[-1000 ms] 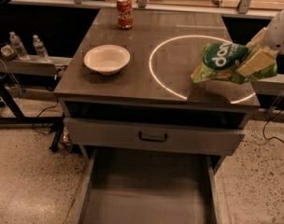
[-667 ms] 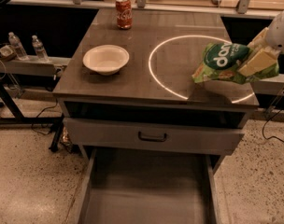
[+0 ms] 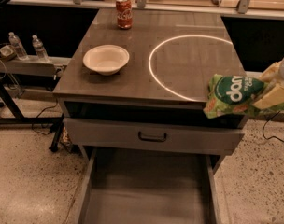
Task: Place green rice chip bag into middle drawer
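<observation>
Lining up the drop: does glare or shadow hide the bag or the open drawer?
Camera view: warm, dim light; a bright ring glares on the countertop; the green rice chip bag, held by the gripper at the right edge, is evenly lit; the middle drawer lies in shade, its floor readable.

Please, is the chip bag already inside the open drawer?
No, the gripper at the right edge holds the green rice chip bag by the corner of the tabletop.
</observation>
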Tool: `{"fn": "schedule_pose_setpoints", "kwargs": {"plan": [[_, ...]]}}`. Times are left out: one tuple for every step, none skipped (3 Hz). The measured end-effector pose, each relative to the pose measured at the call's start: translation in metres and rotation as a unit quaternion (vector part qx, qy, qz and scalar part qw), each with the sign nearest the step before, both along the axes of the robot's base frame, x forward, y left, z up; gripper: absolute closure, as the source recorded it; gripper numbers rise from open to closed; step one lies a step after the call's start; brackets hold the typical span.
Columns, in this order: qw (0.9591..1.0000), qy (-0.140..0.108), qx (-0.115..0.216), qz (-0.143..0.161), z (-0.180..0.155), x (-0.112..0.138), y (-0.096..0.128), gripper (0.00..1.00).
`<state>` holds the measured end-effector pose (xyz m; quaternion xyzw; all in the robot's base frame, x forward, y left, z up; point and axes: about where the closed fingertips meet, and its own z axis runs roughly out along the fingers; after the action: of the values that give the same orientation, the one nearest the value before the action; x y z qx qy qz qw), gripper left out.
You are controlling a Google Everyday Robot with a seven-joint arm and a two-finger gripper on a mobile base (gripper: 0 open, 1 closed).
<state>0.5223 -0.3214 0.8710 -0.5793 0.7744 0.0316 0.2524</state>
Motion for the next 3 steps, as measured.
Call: {"fn": "schedule_pose_setpoints", "kwargs": {"plan": [[0.9998, -0.002, -0.017, 0.005, 0.010, -0.033, -0.018, 1.00], [0.9995, 0.001, -0.031, 0.006, 0.011, -0.064, -0.030, 1.00], [0.9985, 0.026, -0.037, 0.031, -0.019, -0.098, -0.029, 1.00]]}}
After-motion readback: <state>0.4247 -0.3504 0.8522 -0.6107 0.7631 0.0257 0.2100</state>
